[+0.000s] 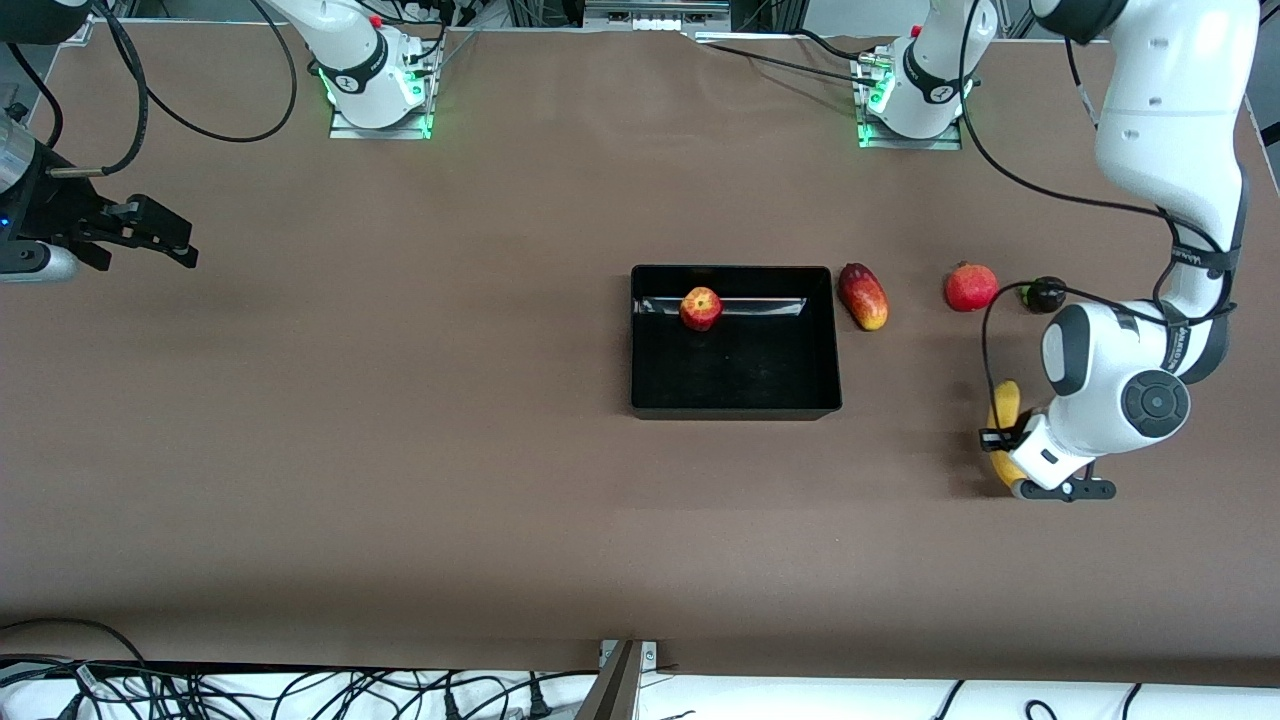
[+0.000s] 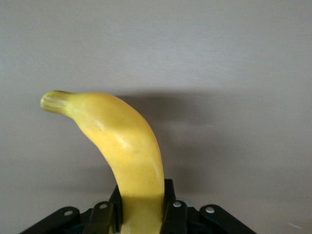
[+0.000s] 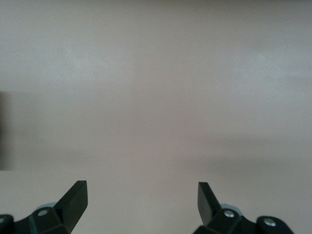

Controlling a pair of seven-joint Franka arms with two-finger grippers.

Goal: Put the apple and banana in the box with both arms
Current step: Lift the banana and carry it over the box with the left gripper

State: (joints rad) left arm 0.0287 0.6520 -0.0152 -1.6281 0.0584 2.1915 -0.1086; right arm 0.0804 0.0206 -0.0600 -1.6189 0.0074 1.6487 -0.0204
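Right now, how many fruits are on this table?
5: apple in the box; red-yellow fruit, red round fruit, dark fruit beside it; banana in left gripper.

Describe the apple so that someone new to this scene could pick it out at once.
Find the black box at mid-table. The apple lies inside it, by the wall nearest the robots' bases. It is small, round, red with yellow patches; the other red fruits lie outside on the table.

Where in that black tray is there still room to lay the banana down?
The box holds only the apple, near the wall farthest from the front camera. The floor between the apple and the nearer wall is bare. Left gripper is shut on the banana; right gripper waits, open. Crowded: fruits beside the box, toward the left arm's end.
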